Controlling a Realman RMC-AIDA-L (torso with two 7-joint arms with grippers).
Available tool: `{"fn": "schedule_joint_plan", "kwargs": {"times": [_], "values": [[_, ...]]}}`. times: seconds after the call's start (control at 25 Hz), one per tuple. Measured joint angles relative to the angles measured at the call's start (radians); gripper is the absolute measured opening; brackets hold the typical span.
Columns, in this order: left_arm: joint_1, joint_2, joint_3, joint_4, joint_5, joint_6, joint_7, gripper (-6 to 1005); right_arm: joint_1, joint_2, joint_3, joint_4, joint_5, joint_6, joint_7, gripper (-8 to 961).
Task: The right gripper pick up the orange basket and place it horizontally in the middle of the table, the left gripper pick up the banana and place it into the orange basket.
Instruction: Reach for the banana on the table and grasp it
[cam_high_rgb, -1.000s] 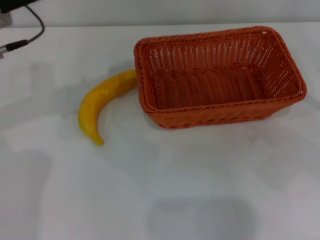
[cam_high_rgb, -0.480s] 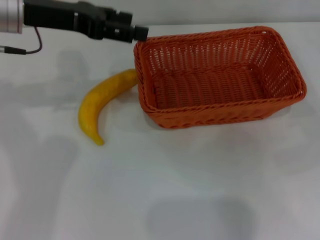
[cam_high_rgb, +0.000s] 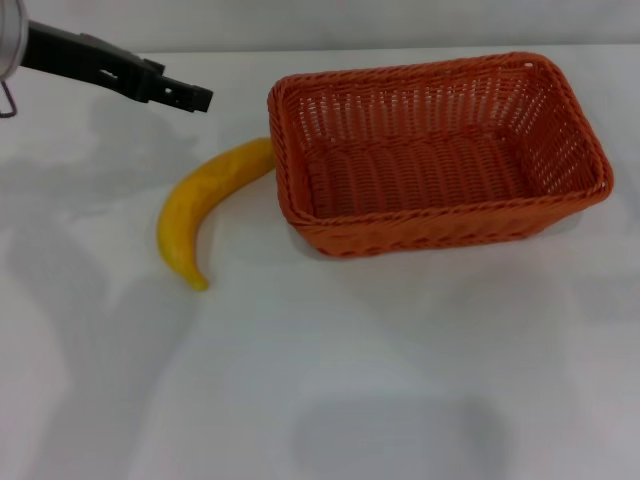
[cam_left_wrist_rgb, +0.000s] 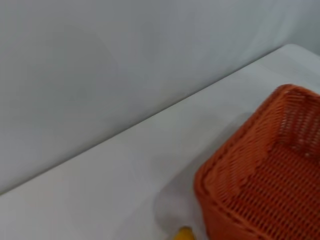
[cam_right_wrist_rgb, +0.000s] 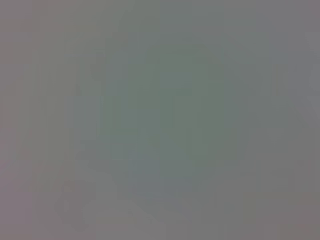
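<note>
Since half a second ago, left gripper (cam_high_rgb: 196, 99) descended.

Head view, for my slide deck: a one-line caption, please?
Left gripper hovers above banana lying beside empty orange basket on white table.
</note>
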Motion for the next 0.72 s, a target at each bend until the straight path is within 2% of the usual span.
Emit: {"fn": "schedule_joint_plan", "kwargs": {"times": [0.28, 0.72], "values": [[0.007, -0.001, 0.0, 0.015, 0.081, -0.08, -0.07, 856, 0.0, 0.0, 0.01, -0.002, 0.005, 0.026, -0.006, 849], [0.032, -0.005, 0.0, 0.118, 0.158, -0.138, -0.103, 856, 0.005, -0.011, 0.011, -0.006, 0.015, 0.077, -0.007, 849]]}}
